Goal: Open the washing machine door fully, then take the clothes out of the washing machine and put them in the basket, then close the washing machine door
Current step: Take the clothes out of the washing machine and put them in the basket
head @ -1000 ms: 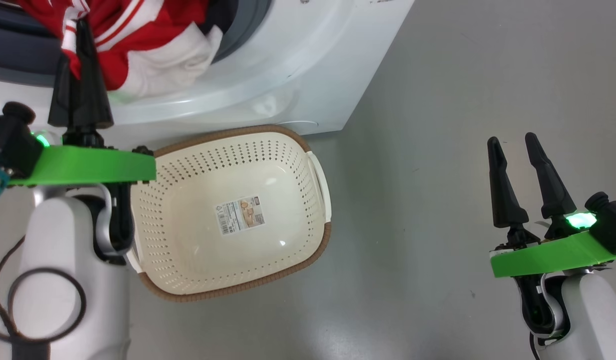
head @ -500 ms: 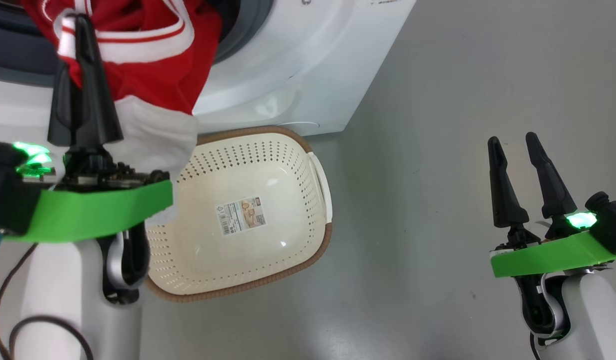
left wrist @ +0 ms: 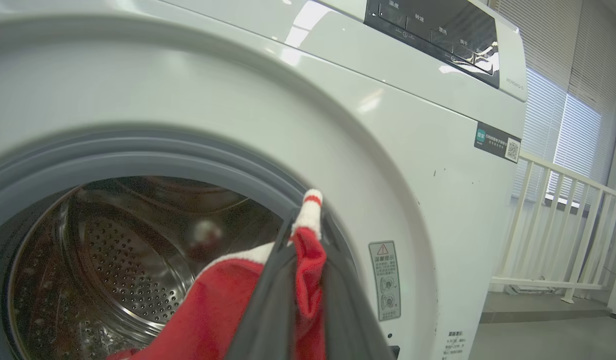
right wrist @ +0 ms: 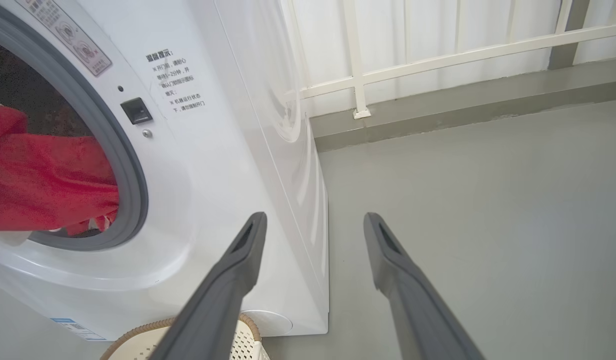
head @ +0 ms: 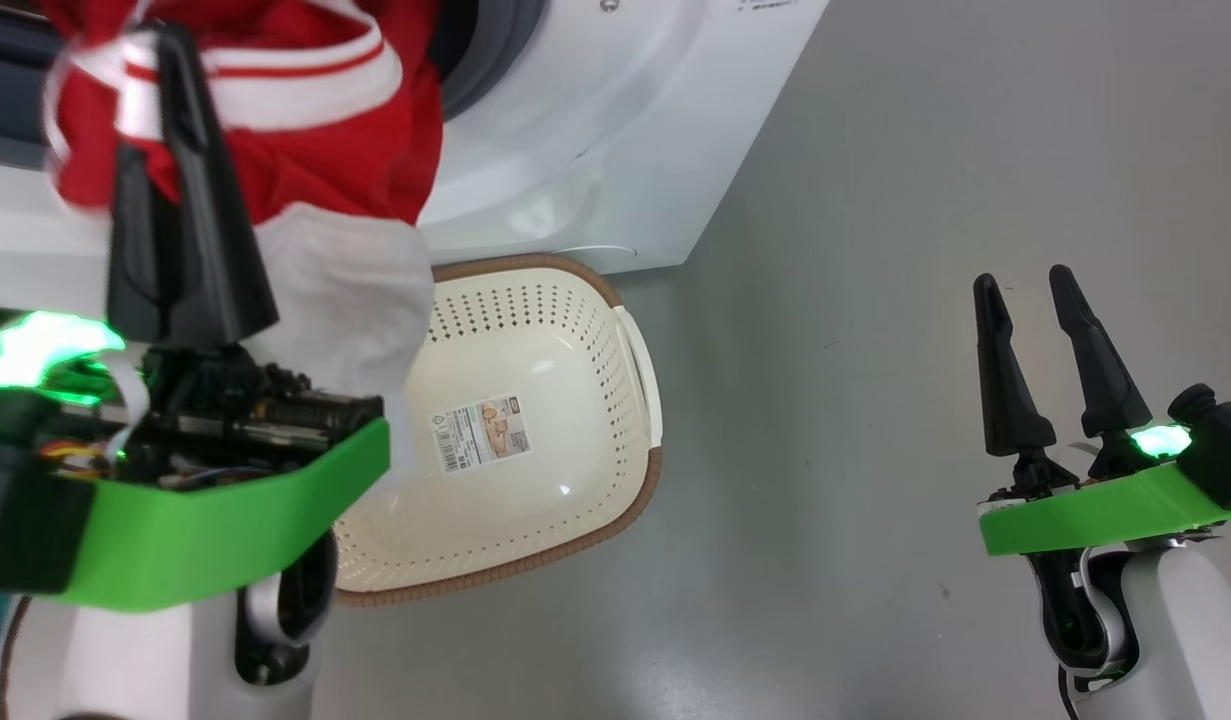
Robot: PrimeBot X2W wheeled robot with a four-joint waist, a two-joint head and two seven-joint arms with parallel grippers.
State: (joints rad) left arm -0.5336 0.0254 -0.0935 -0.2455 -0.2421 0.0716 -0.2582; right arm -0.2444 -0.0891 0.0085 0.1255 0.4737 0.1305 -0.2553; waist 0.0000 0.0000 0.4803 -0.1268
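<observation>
One step of three looks done: washing machine (head: 595, 130) mouth uncovered. Left fingers (head: 175, 80) pinch clothes (head: 315, 130), bundle partly out of drum, white panel hanging over basket (head: 575, 440). Basket looks bare inside. Right fingers (head: 1000, 370) spread, empty. Drop and door closing remain.

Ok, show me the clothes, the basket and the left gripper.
the clothes (head: 325, 150), head view, red fabric below the white stripe.
the basket (head: 575, 430), head view, bare inner bottom.
the left gripper (left wrist: 309, 225), left wrist view, between its fingertips, shut on the clothes.
</observation>
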